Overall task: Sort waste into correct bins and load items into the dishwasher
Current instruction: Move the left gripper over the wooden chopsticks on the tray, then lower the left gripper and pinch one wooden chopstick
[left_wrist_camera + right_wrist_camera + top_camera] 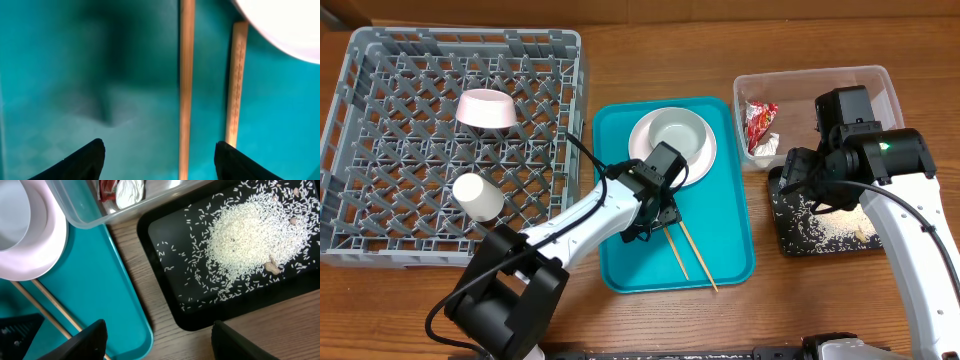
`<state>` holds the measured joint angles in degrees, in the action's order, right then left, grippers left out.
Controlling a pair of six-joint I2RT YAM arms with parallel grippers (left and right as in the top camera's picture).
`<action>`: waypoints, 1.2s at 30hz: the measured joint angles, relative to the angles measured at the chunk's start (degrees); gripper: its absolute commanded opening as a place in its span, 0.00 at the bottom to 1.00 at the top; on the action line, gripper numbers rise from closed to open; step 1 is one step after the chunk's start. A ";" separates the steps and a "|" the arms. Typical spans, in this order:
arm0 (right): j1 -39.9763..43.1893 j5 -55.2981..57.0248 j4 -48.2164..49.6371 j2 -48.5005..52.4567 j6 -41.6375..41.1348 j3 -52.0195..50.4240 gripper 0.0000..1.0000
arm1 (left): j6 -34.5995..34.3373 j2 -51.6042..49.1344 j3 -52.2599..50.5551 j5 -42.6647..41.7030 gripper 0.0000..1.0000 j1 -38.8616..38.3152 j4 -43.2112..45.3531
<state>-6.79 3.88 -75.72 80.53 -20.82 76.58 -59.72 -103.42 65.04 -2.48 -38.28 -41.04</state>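
The grey dish rack (380, 150) holds an upturned pinkish-white bowl (485, 110) and a small white cup (478, 197) on its side. The white plate (705, 160) with the grey-green bowl (677, 130) on it sits on the teal tray. My left gripper (655, 215) is open and empty, low over the tray with one chopstick (186, 75) between its jaws (159, 150). The red wrapper (760, 122) lies in the clear tub (820, 80). Rice (245, 235) lies in the black tray (165, 235). My right gripper (159, 335) is open and empty above the black tray's left corner.
The teal serving tray (720, 250) lies in the middle with two wooden chopsticks (690, 250) on it. The second chopstick (239, 80) runs by the plate's edge (285, 25). A strip of bare wooden table separates the teal tray (100, 280) from the black tray.
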 measured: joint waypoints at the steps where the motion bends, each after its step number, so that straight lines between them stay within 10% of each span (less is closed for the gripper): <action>1: 0.00 -0.02 0.00 0.00 0.00 0.00 0.68 | -0.15 0.00 -0.52 0.15 0.71 0.00 0.87; 36: 0.00 0.00 -0.04 0.00 -0.02 0.00 0.73 | -2.47 -1.73 -2.12 6.64 0.64 -3.13 4.68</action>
<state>-6.79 3.88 -75.77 80.53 -20.84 76.58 -62.19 -105.14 62.92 4.16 -41.41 -36.36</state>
